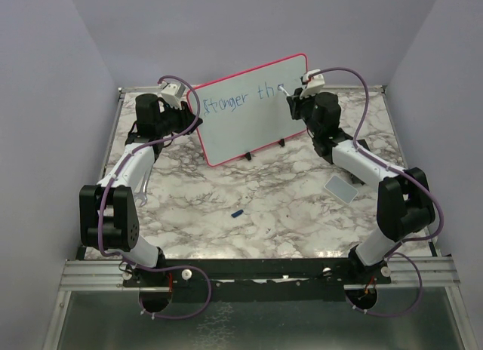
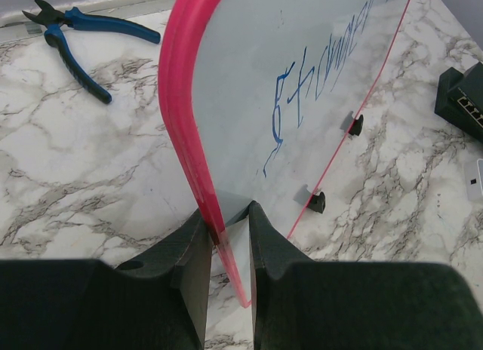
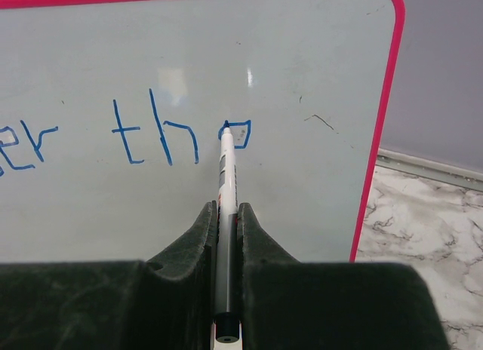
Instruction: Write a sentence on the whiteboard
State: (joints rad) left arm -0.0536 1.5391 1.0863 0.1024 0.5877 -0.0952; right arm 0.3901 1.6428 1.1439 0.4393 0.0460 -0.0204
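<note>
The whiteboard [image 1: 253,112] with its pink-red frame stands tilted on two black feet at the back of the table. Blue lettering on it reads "Stronger th", then a partly drawn letter [image 1: 243,98]. My left gripper [image 2: 229,214] is shut on the whiteboard's left edge [image 2: 181,116] and holds it. My right gripper [image 3: 227,208] is shut on a white marker [image 3: 226,176]. The marker's tip touches the board at the small blue loop after "th" [image 3: 238,131]. In the top view the right gripper [image 1: 298,92] is at the board's upper right.
Blue-handled pliers [image 2: 72,41] lie on the marble table behind the board's left edge. A small blue marker cap [image 1: 237,213] lies mid-table. A small grey pad [image 1: 341,189] lies at the right, near the right arm.
</note>
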